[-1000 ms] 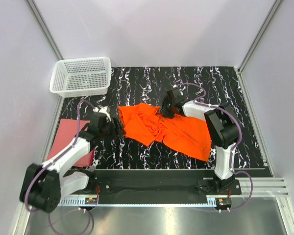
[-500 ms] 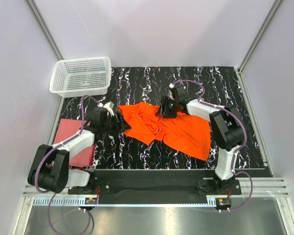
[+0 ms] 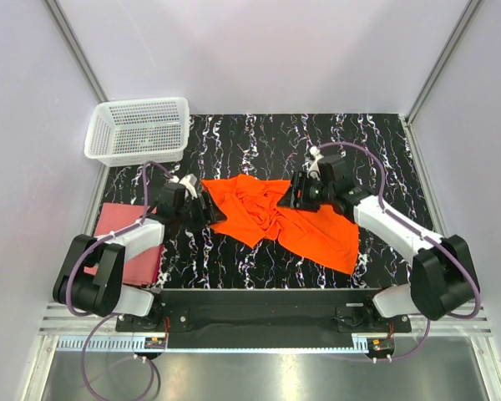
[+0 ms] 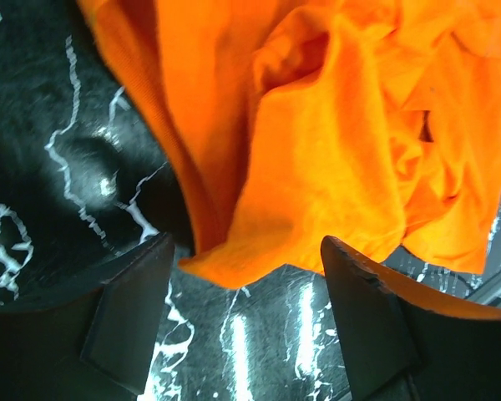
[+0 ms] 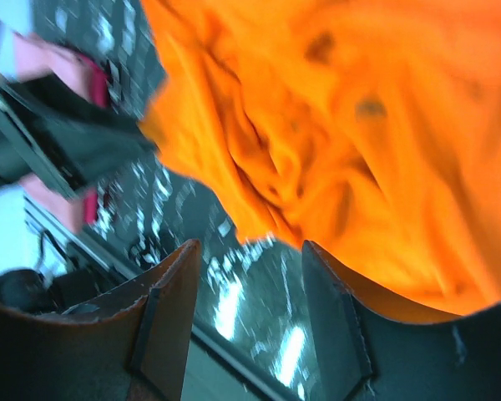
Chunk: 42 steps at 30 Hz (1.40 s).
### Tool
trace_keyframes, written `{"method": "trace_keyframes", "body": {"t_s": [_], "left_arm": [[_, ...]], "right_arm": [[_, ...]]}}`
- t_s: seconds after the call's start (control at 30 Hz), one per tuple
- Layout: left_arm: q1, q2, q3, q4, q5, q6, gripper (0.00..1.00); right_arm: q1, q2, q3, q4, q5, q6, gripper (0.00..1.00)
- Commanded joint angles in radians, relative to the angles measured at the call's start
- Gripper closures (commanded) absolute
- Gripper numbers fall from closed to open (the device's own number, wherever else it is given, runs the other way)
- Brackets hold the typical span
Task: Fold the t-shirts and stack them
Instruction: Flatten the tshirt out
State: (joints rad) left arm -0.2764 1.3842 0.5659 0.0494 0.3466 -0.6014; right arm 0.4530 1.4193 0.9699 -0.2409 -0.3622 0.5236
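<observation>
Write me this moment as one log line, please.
orange shirt: crumpled, unfolded | pink-red shirt: flat, far left | left jaws: open at orange shirt's edge | right jaws: open over it

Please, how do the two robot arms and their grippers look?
The left arm and right arm have white links, bulky black round joints and thin purple cables looping alongside. The left gripper and right gripper each have two dark, flat, wedge-shaped fingers.
</observation>
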Motion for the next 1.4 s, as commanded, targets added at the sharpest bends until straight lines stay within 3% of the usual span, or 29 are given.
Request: {"method": "trace_keyframes", "body": {"t_s": [0.0, 0.2, 0.5, 1.37], "left_arm": [[0.005, 0.024, -0.012, 0.127, 0.055, -0.001, 0.26], [0.006, 0.065, -0.021, 0.173, 0.069, -0.017, 0.34], [0.008, 0.0, -0.061, 0.152, 0.042, -0.037, 0.52], [0.006, -0.174, -0.129, 0.06, 0.04, -0.049, 0.54]], "right_arm": [[-0.004, -0.072, -0.079, -0.054, -0.015, -0.004, 0.41], [-0.005, -0.189, -0.177, -0.067, 0.003, 0.013, 0.41], [-0.005, -0.24, -0.231, -0.07, -0.006, 0.032, 0.41], [-0.005, -0.278, -0.255, -0.086, -0.001, 0.042, 0.4]]}}
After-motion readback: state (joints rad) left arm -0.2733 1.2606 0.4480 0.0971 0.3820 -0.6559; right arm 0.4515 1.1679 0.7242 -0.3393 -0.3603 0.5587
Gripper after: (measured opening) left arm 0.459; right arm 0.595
